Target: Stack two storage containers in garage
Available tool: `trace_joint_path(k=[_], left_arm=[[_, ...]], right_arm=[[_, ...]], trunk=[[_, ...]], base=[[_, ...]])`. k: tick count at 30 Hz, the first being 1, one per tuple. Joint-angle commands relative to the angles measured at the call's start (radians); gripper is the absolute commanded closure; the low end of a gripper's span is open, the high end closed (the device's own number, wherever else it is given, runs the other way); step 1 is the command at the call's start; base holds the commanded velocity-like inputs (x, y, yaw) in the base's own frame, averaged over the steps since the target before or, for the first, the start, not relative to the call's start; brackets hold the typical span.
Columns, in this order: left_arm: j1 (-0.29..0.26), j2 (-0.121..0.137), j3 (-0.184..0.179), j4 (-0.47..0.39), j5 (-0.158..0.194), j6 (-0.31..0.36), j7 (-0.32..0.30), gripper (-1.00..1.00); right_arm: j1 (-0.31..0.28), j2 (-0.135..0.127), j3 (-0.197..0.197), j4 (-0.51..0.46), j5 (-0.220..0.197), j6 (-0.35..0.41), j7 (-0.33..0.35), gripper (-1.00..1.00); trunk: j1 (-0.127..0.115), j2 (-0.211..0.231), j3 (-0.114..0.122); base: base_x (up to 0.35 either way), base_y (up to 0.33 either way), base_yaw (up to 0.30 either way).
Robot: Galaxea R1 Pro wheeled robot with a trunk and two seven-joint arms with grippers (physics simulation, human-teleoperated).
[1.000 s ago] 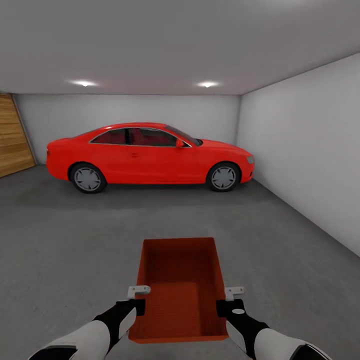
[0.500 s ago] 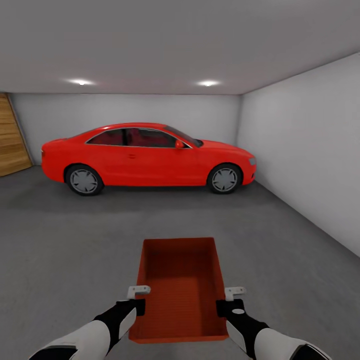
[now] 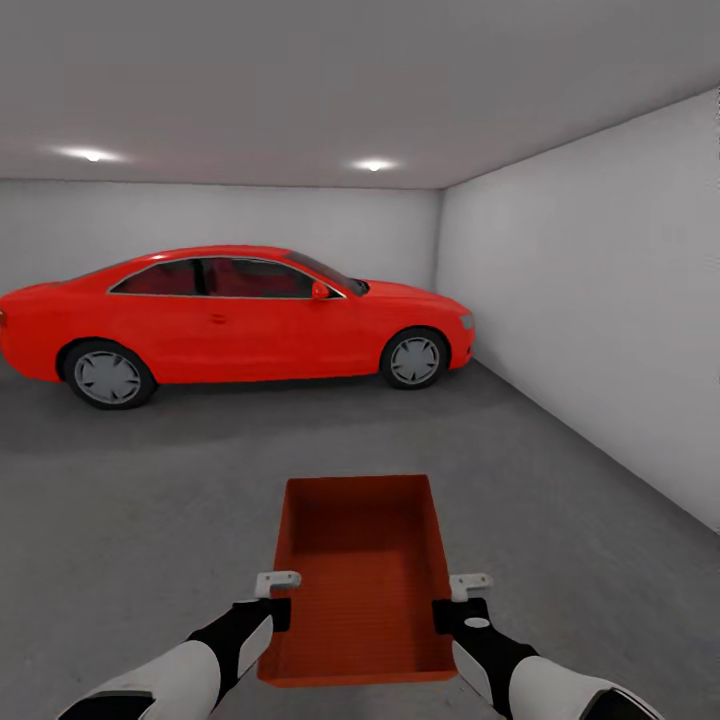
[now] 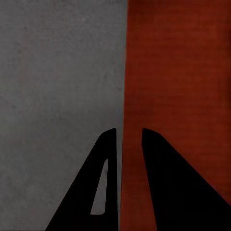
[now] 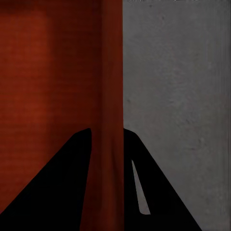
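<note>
Grey rough concrete floor [image 3: 150, 500] spans the garage, with a red car [image 3: 230, 315] parked ahead. Left gripper [image 3: 277, 580] and right gripper [image 3: 470, 582] carry the orange-red storage container [image 3: 360, 575] between them above the floor — each gripper's fingers pinch a thin straight side wall. Risk — those smooth thin walls may slip or flex, tilting the flat-bottomed tub.

Both arms reach forward, left hand [image 3: 277, 597] and right hand [image 3: 455, 600] each clamped on a container wall [image 3: 283, 540].
</note>
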Motion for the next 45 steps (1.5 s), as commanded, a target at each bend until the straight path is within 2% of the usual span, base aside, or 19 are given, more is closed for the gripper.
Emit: trace_joint_path(k=[1, 20, 45], left_arm=[[0.0, 0.015, -0.017, -0.006, -0.022, 0.007, 0.023, 1.0], [0.0, 0.015, -0.017, -0.006, -0.022, 0.007, 0.023, 1.0], [0.0, 0.015, -0.017, -0.006, -0.022, 0.008, 0.023, 1.0]], right_arm=[[-0.001, 0.0, -0.023, 0.032, -0.021, -0.007, -0.008, 1.0], [-0.001, -0.002, -0.023, 0.032, -0.021, -0.008, -0.008, 1.0], [-0.001, 0.001, -0.023, 0.032, -0.021, -0.008, -0.009, 1.0]], trunk=[[0.001, -0.002, -0.002], [0.001, -0.002, -0.002], [0.001, -0.002, -0.002]], base=[[0.322, 0.0, -0.05], [0.322, 0.0, -0.008], [0.322, 0.0, -0.247]])
